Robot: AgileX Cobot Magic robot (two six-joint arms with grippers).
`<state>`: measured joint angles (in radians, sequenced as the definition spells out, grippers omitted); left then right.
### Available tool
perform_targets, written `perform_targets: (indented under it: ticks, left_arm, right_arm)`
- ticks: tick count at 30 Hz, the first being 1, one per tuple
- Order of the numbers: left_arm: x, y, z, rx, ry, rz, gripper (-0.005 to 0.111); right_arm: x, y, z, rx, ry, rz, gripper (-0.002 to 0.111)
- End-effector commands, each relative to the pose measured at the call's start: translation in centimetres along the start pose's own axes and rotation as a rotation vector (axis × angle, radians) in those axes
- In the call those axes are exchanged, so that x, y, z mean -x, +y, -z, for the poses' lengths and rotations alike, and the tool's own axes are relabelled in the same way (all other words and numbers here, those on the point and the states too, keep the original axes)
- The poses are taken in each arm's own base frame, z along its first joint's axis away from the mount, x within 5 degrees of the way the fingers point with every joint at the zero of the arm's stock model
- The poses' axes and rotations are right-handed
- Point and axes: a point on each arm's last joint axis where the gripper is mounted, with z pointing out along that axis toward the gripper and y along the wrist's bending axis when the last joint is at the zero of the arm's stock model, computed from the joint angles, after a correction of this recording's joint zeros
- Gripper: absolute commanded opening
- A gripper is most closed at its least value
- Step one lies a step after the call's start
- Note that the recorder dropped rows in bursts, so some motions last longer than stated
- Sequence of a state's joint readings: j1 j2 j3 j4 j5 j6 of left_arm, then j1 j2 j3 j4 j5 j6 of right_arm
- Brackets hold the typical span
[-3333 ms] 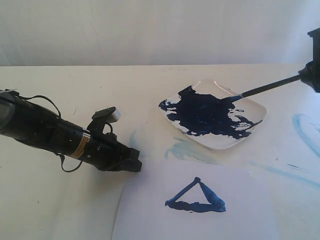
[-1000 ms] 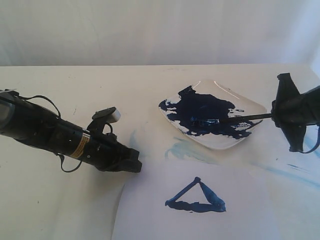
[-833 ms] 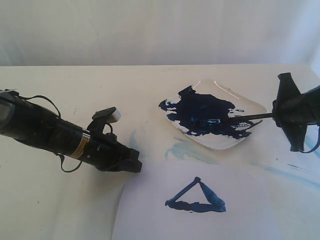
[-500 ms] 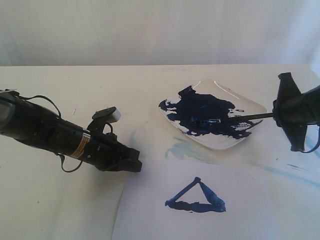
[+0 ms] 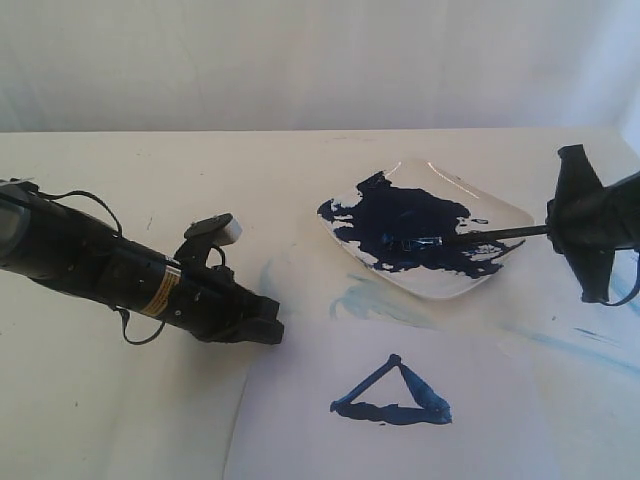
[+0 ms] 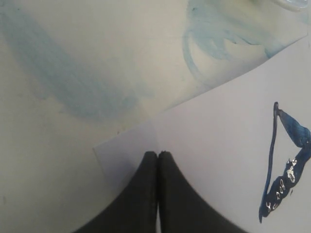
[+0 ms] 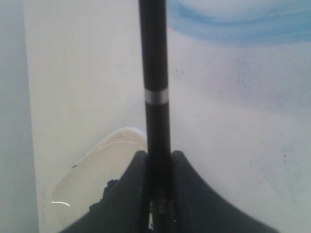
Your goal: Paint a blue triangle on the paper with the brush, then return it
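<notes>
Well, the cream table (image 5: 200, 170) takes up nearly everything, smeared here and there with pale blue stains (image 5: 375, 300). On its near side lies the paper (image 5: 300, 430), a big white sheet. The left arm (image 5: 100, 265) stretches across the table's left. The jaws of the left gripper (image 6: 158, 154) are pressed together on nothing, tips over a corner of the sheet.

Beyond the paper sits the plate (image 5: 497, 212), most of its floor under a dark-blue paint blotch (image 5: 420, 225). The blue triangle (image 5: 398, 408) is on the paper, finished by the look of it — a thin left side, a broad right one, a thick base. So I judge the painting done and the return in hand.

The right gripper (image 5: 552, 230) hangs just off the plate's right edge, its jaws narrowed to a slim gap and clamped on the handle of the brush (image 5: 495, 233). The brush reaches across the rim, bristle tip down in the paint.

To finish well, I'd want the handle lowered until it bears on the rim before the jaws part, since its outer end lies beyond the plate and might tip out. Then open slowly and draw straight back along the handle's line — no sideways swing. That way the wet tip doesn't flick or drag paint toward the sheet.
</notes>
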<state>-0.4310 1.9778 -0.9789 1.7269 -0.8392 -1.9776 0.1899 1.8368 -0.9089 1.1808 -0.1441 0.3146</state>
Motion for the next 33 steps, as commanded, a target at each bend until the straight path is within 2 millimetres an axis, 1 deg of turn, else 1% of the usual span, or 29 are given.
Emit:
perform_targets:
  ticks: [1, 3, 14, 16, 18, 19, 21, 23, 24, 26, 27, 30, 31, 32, 33]
  left_arm:
    - [-0.1, 0.1, -0.1, 0.023, 0.009, -0.017, 0.000]
    - [-0.1, 0.1, -0.1, 0.023, 0.009, -0.017, 0.000]
    - [-0.1, 0.1, -0.1, 0.022, 0.009, -0.019, 0.000]
    - [-0.1, 0.1, -0.1, 0.022, 0.009, -0.019, 0.000]
    - [-0.1, 0.1, -0.1, 0.022, 0.009, -0.019, 0.000]
    - [-0.1, 0.1, -0.1, 0.022, 0.009, -0.019, 0.000]
    - [-0.1, 0.1, -0.1, 0.022, 0.009, -0.019, 0.000]
    - [-0.1, 0.1, -0.1, 0.022, 0.009, -0.019, 0.000]
    - [-0.1, 0.1, -0.1, 0.022, 0.009, -0.019, 0.000]
    - [-0.1, 0.1, -0.1, 0.022, 0.009, -0.019, 0.000]
    - [-0.1, 0.1, -0.1, 0.022, 0.009, -0.019, 0.000]
    - [-0.1, 0.1, -0.1, 0.022, 0.009, -0.019, 0.000]
    - [-0.1, 0.1, -0.1, 0.022, 0.009, -0.019, 0.000]
    - [-0.1, 0.1, -0.1, 0.022, 0.009, -0.019, 0.000]
    - [-0.1, 0.1, -0.1, 0.022, 0.009, -0.019, 0.000]
  right_arm:
    - [0.1, -0.2, -0.1, -0.001, -0.016, 0.010, 0.013]
    - [0.1, -0.2, -0.2, -0.004, -0.014, 0.010, 0.017]
    - [0.0, -0.2, -0.2, -0.005, -0.010, -0.007, 0.028]
    - [-0.1, 0.0, 0.2, 0.000, 0.014, 0.031, 0.028]
    - [-0.1, 0.6, 1.0, 0.026, 0.019, 0.122, 0.028]
    - [0.1, 1.0, 1.5, 0.046, 0.015, 0.194, 0.028]
    - [0.3, 2.0, 2.8, 0.091, 0.001, 0.358, 0.028]
    - [0.6, 2.9, 4.6, 0.143, -0.021, 0.457, 0.028]
    - [0.8, 3.4, 5.5, 0.168, -0.033, 0.495, 0.027]
    - [0.9, 4.4, 7.6, 0.230, -0.044, 0.637, 0.023]
    - [0.7, 5.2, 9.7, 0.293, -0.024, 0.762, 0.017]
    - [0.2, 6.1, 13.3, 0.412, 0.016, 0.931, 0.003]
    - [0.1, 6.4, 14.6, 0.452, 0.020, 0.989, 0.000]
    - [-0.3, 6.6, 17.0, 0.536, 0.050, 1.091, 0.000]
    - [-0.5, 6.6, 17.9, 0.569, 0.065, 1.127, 0.000]
